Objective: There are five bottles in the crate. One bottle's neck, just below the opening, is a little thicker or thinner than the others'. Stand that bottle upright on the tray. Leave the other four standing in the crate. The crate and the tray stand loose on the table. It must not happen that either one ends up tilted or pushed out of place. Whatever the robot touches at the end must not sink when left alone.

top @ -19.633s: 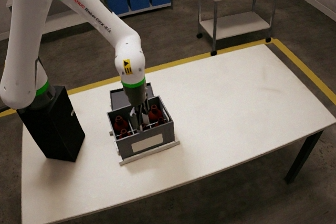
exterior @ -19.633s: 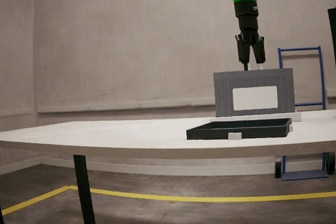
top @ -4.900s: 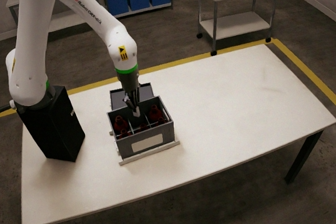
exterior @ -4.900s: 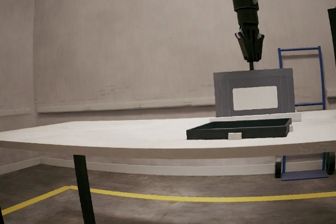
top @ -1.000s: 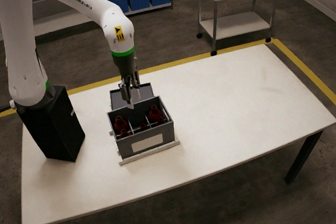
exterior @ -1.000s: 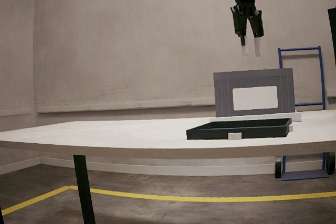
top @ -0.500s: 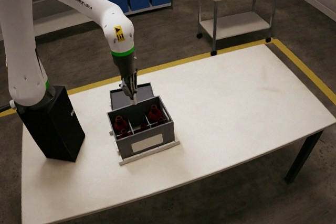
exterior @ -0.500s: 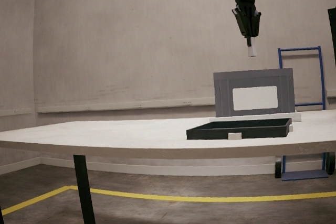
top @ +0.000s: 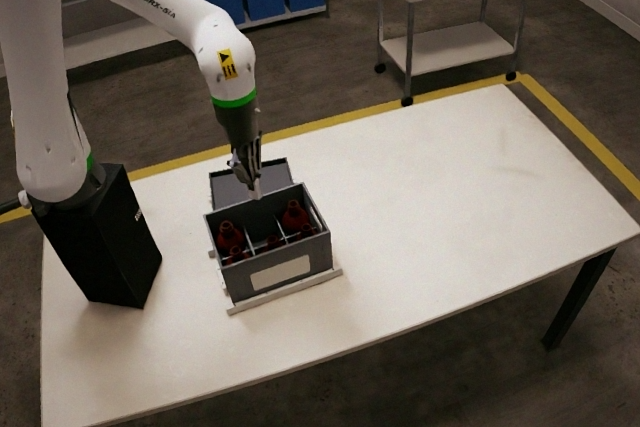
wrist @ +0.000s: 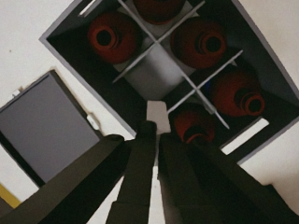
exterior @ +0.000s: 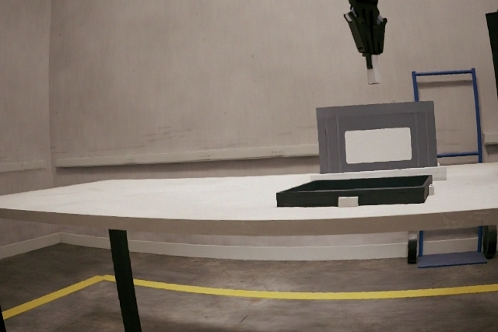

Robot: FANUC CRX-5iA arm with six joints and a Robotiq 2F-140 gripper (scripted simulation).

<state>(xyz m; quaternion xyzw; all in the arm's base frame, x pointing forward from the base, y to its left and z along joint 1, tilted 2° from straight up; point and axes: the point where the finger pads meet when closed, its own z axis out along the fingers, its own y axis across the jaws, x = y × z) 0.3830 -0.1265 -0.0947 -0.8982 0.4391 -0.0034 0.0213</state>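
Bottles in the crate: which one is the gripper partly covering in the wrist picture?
The lowest bottle in the wrist view, beside the bottle-free compartment. The gripper overlaps none of the other four there.
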